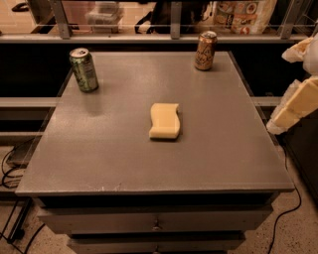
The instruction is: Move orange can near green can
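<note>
The orange can stands upright at the far right corner of the grey table. The green can stands upright near the far left corner, well apart from the orange can. My gripper hangs off the table's right edge, at mid-depth, to the right of and nearer than the orange can. Its pale fingers stand apart and hold nothing.
A yellow sponge lies near the middle of the table, between the two cans and nearer to me. A rail and a shelf with bags run behind the table. Drawers sit under the front edge. Cables lie on the floor at both sides.
</note>
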You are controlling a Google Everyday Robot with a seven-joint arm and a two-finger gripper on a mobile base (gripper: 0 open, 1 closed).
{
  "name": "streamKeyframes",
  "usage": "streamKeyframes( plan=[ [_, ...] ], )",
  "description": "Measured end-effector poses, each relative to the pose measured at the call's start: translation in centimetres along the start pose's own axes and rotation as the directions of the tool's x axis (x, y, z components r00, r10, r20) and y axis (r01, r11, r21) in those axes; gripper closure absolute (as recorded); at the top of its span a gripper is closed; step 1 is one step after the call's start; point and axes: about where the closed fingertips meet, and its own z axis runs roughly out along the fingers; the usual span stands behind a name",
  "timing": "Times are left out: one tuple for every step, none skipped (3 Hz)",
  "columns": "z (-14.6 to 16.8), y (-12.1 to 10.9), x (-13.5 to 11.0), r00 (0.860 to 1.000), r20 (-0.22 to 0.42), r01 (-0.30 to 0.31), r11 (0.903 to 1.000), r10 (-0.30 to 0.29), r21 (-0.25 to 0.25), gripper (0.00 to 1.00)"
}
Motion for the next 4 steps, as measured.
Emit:
streamKeyframes(
  plan=[
    [0.4, -3.4, 0.1, 0.994, 0.079, -0.076, 0.9960, 0.073, 0.046, 0.00],
    [0.9, -7.7, 0.0, 0.982, 0.132, -0.150, 0.9830, 0.136, 0.105, 0.00],
    [2.7, -12.2, -1.2, 0.962, 0.181, -0.229, 0.9636, 0.203, 0.137, 0.00],
    [2.7, -12.2, -1.2, 0.962, 0.182, -0.229, 0.9636, 0.203, 0.137, 0.00]
  ],
)
